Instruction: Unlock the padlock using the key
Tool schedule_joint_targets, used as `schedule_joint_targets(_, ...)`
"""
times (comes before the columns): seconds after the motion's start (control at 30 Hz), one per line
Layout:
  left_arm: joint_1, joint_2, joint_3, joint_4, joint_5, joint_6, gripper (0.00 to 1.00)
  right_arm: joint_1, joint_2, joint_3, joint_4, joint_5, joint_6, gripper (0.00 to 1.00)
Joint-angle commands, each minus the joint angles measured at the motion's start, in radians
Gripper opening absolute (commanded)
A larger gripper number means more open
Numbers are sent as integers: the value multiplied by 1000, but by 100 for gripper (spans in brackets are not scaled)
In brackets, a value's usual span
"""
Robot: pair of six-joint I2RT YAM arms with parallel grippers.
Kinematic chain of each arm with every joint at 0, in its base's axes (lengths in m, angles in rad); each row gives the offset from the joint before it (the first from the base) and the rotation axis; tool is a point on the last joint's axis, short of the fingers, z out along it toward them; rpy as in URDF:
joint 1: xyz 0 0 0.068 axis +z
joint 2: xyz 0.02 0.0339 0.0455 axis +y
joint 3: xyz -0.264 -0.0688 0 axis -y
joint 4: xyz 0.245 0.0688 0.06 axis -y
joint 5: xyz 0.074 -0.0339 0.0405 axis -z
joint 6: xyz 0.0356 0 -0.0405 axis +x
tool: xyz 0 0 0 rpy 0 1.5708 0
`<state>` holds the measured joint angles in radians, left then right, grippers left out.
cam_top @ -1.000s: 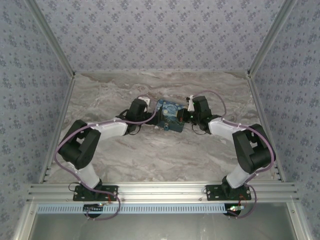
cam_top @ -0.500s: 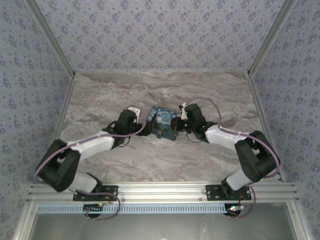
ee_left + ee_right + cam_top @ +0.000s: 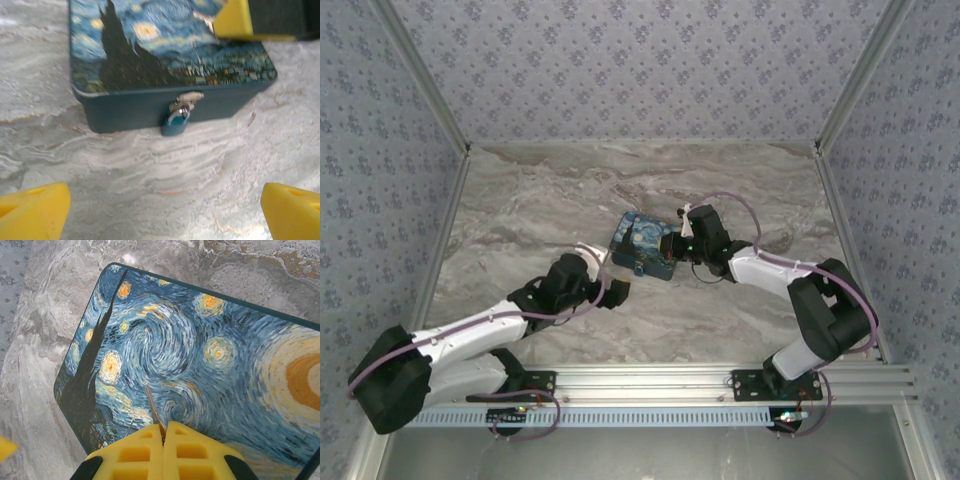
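The small blue padlock (image 3: 176, 124) hangs by its silvery shackle from the hasp (image 3: 188, 98) on the front wall of the painted box (image 3: 165, 50). My left gripper (image 3: 162, 212) is open, its yellow fingertips (image 3: 32, 212) wide apart over bare table, a short way in front of the padlock. My right gripper (image 3: 164, 432) is shut on the key (image 3: 153, 407), whose thin blade sticks out forward just above the box lid (image 3: 190, 350). In the top view the right gripper (image 3: 672, 247) sits at the box's right end, and the left gripper (image 3: 617, 292) is near its front-left.
The box (image 3: 644, 245) lies mid-table on the marble-patterned top (image 3: 570, 190). Patterned walls close in the back and both sides. An aluminium rail (image 3: 640, 380) runs along the near edge by the arm bases.
My left arm has drawn back toward the near left, away from the box. The box has slid a little to the left. The right gripper has followed it, still shut on the key.
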<state>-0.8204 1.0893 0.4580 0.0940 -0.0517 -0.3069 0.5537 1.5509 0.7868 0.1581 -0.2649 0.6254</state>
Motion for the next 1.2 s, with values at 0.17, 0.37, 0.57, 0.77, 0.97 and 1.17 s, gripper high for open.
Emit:
schedule_joint_targets(0.17,-27,196,96,23,1,-11,94,18,45,-21,-134,53,13,0)
schedule_joint_targets(0.37,-32,318,173,53,10,27,92,28,22,-14,-150,69,13,0)
schedule_joint_targets(0.57,-24,417,233,85,31,84,89,29,10,-11,-160,84,12,0)
schedule_joint_targets(0.77,20,485,236,153,56,96,84,34,16,-12,-157,76,15,0)
schedule_joint_targets(0.97,25,562,230,237,66,157,77,39,16,-9,-151,78,25,0)
schedule_joint_targets(1.17,25,608,227,317,46,151,75,46,16,-11,-151,87,32,0)
